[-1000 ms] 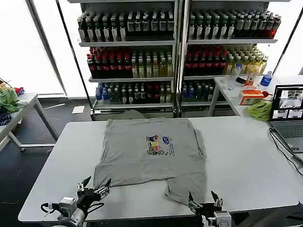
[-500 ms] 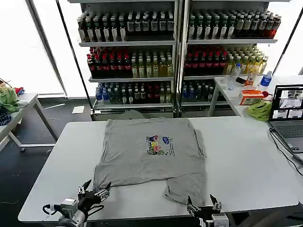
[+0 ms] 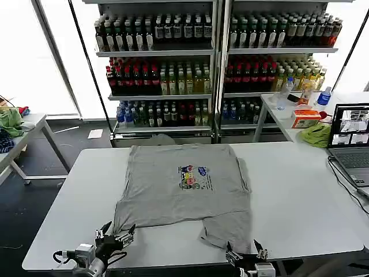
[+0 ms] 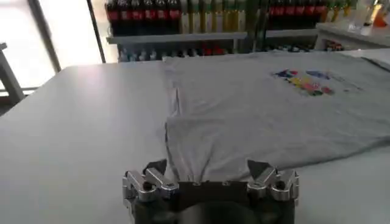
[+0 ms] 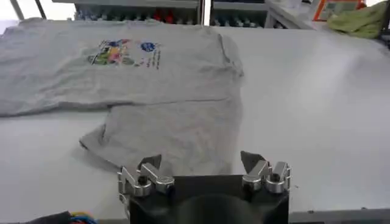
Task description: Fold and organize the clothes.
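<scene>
Fingers spread wide and empty on left gripper [image 3: 115, 235] and right gripper [image 3: 245, 253], poised at near hem of light grey cotton T-shirt [image 3: 181, 190] lying flat mid-table [image 3: 300, 196]; best pinching both corners evenly.

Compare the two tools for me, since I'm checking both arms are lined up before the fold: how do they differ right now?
The left tool sits at the T-shirt's near left corner, by its straight folded edge. The right tool sits at the near right, by the flap of cloth that juts toward the robot. The left tool lies slightly farther onto the table; the right tool hangs at the table's near edge. Both are open and hold nothing.
</scene>
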`<control>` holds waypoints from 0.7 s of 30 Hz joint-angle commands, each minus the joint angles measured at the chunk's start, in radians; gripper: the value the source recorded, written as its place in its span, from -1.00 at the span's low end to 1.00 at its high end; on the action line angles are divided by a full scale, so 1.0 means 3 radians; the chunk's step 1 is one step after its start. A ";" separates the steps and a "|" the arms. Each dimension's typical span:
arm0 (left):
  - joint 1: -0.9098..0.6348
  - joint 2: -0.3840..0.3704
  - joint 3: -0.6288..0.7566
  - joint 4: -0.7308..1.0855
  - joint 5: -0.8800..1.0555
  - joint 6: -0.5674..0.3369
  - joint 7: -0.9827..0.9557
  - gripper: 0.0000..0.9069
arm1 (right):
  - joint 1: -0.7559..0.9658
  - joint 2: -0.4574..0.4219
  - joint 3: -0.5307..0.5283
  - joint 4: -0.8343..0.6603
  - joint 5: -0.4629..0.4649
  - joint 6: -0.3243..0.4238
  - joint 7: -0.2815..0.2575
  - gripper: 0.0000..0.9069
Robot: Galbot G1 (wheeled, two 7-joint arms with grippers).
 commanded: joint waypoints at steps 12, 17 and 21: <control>-0.0006 -0.0012 0.0011 0.0104 -0.0028 0.0008 0.0005 -0.91 | 0.0004 0.0006 -0.0036 -0.0077 -0.0053 0.0045 -0.0032 -1.00; 0.0004 -0.0009 0.0021 0.0082 -0.0016 0.0014 -0.0001 -0.98 | 0.0003 0.0008 -0.0041 -0.0094 -0.0078 0.0080 -0.0024 -1.00; 0.0005 -0.0017 0.0035 0.0066 -0.0012 0.0014 -0.0003 -0.98 | 0.0002 0.0003 -0.0033 -0.0101 -0.0082 0.0100 -0.0022 -1.00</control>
